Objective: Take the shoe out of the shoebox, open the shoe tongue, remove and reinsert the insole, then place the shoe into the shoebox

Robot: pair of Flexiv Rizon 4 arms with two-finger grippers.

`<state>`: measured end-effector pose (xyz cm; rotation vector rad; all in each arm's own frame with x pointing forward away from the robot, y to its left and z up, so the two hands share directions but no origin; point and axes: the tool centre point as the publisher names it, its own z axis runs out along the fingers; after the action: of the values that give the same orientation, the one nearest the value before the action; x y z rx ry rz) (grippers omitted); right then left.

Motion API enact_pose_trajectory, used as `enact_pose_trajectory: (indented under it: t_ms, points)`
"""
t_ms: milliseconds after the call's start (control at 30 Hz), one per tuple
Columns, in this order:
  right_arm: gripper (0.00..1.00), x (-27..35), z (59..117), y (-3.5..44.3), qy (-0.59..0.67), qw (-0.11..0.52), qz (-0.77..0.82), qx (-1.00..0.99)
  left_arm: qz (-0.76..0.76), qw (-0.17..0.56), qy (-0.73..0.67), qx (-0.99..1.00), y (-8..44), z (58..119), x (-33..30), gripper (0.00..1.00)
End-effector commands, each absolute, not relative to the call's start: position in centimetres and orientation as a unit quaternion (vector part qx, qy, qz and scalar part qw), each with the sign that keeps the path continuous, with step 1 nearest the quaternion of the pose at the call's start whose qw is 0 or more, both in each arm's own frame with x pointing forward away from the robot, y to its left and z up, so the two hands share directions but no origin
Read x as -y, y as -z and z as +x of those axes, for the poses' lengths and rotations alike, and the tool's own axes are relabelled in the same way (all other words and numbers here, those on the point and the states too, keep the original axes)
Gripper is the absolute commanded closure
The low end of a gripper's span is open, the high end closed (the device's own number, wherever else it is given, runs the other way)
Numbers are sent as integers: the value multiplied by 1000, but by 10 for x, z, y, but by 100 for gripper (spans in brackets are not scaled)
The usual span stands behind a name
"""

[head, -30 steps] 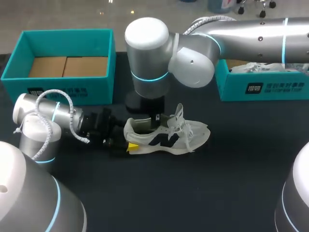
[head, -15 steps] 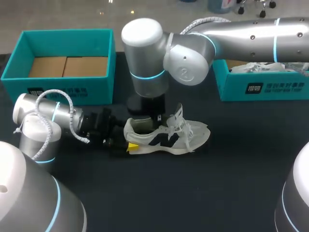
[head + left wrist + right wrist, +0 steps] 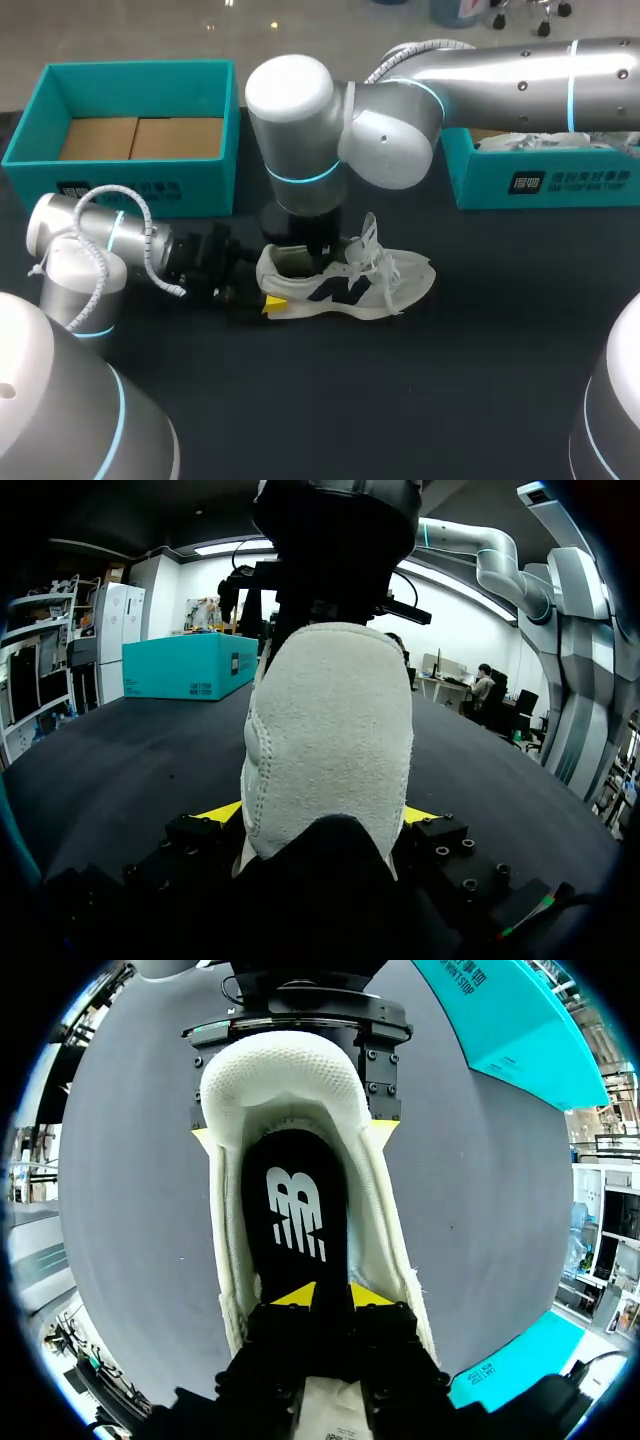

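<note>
A white sneaker (image 3: pixel 350 280) with dark side markings lies on its sole on the black table, toe to the right. My left gripper (image 3: pixel 263 288) clamps its heel (image 3: pixel 330 730) from both sides, yellow tips flat against it. My right arm comes down from above into the shoe's mouth. Its gripper (image 3: pixel 331 1298) stands with the tips slightly apart, resting on the black insole (image 3: pixel 295 1210), which lies flat inside the shoe. The tongue and laces (image 3: pixel 375 255) are pulled up and forward. An open teal shoebox (image 3: pixel 130 180) with a cardboard floor stands at the back left.
A second teal box (image 3: pixel 540 180) holding white paper stands at the back right, behind my right arm. Bare black table surface (image 3: pixel 400 400) stretches in front of the shoe.
My right arm's wrist and elbow have shifted a little to the left and lower over the shoe. The shoe and my left arm have kept still.
</note>
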<state>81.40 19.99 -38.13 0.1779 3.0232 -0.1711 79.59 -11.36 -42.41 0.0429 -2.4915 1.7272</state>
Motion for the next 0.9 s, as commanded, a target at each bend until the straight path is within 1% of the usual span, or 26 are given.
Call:
enact_pose_trajectory:
  t_ms: [33, 67, 133, 433, 567, 667, 733, 800, 833, 867, 900]
  points:
    - [71, -201, 816, 385, 52, 53, 59, -995, 14, 55, -569, 821, 429, 796, 113, 100]
    - [69, -202, 817, 385, 51, 53, 59, -996, 14, 55, -569, 821, 429, 796, 113, 100]
    - [71, -203, 819, 388, 51, 52, 58, -996, 14, 55, -569, 821, 429, 796, 113, 100]
    - [71, -205, 820, 405, 54, 30, 54, -997, 14, 55, -569, 821, 429, 796, 113, 100]
    - [71, -203, 818, 416, 57, 13, 56, -997, 14, 55, -569, 821, 429, 796, 113, 100]
    - [72, -202, 814, 422, 61, -6, 53, -997, 14, 55, -569, 821, 429, 796, 113, 100]
    - [76, -202, 811, 425, 64, -28, 52, -996, 14, 55, -569, 821, 429, 796, 113, 100]
    - [82, -201, 807, 428, 69, -40, 51, -996, 14, 55, -569, 821, 429, 796, 113, 100]
    - [95, -200, 806, 430, 69, -51, 52, -995, 14, 55, -569, 821, 429, 796, 113, 100]
    - [100, -199, 805, 431, 71, -57, 54, -994, 14, 55, -569, 821, 429, 796, 113, 100]
    - [100, -198, 804, 432, 72, -60, 56, -994, 14, 55, -569, 821, 429, 796, 113, 100]
